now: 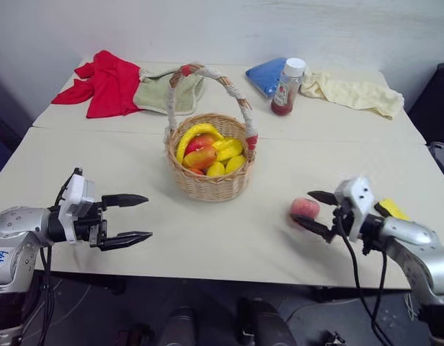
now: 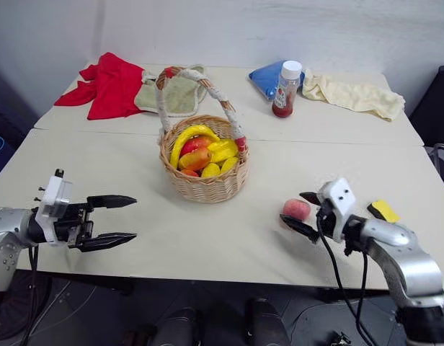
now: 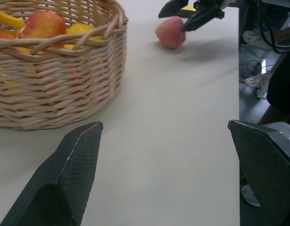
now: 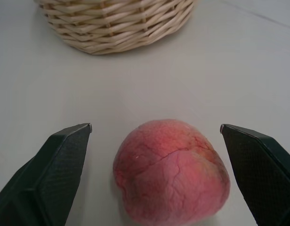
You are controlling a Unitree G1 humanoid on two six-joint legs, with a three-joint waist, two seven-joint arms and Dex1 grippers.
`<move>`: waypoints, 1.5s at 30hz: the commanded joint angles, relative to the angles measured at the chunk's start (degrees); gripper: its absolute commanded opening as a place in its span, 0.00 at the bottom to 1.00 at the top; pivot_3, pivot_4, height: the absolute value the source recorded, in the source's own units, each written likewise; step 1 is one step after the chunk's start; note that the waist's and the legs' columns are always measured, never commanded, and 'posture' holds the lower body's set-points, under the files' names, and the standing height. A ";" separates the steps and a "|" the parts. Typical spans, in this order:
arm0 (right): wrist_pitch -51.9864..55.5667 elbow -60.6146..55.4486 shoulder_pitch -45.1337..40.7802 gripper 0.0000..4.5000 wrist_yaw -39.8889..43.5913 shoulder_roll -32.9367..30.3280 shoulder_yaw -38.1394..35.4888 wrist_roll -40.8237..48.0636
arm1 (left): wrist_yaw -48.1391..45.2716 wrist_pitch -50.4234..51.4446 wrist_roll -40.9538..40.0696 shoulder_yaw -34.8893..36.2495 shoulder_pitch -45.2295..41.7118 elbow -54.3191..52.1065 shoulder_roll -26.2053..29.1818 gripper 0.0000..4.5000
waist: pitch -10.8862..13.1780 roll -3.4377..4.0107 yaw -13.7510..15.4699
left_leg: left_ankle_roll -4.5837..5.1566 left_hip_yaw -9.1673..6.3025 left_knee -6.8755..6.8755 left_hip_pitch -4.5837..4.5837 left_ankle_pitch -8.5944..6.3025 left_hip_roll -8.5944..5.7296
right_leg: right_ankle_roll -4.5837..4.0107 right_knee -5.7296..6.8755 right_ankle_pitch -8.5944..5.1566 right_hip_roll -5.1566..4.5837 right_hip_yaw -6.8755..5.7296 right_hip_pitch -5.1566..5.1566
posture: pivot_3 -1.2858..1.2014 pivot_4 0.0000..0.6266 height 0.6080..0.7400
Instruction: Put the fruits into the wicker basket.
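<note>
The right gripper (image 1: pixel 321 211), fingers spread wide and empty, brackets the round pink peach (image 1: pixel 305 209) on the bench (image 1: pixel 207 238), ready to carry it to the round tan wicker basket (image 1: pixel 211 184); the left gripper (image 1: pixel 132 218) waits open.

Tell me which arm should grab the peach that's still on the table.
Right. The right gripper already has its open jaws on either side of the peach, which sits on the table. The left gripper is open to the left of the wicker basket.
</note>
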 commanded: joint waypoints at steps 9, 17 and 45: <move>-1.09 6.79 -4.85 0.58 9.12 -0.88 3.43 -2.45 | 1.42 -1.37 -1.21 2.42 1.75 -2.14 -0.27 1.00 | 0.00 0.00 -0.19 | 0.00 0.00 0.01 0.02 0.00 0.04 | 0.02 0.04 0.01 0.03 -0.01 -0.01 | 0.52 0.24 1.00; 2.84 -7.96 -9.35 0.57 13.39 2.68 2.45 8.92 | 2.73 -0.94 -3.32 5.45 4.23 -3.52 -1.38 1.00 | 0.03 0.05 -0.46 | 0.00 0.01 0.01 0.02 0.00 0.10 | 0.02 0.09 0.01 0.02 0.01 -0.03 | 0.52 0.24 1.00; 1.22 -4.81 -29.47 0.99 -1.04 33.44 12.48 5.68 | 13.98 5.14 -9.85 11.88 7.28 -7.63 -5.72 1.00 | -0.03 -0.04 -1.64 | -0.08 -0.19 -0.16 -0.23 0.01 0.04 | -0.05 0.16 -0.01 -0.30 -0.20 -0.30 | 0.52 0.24 1.00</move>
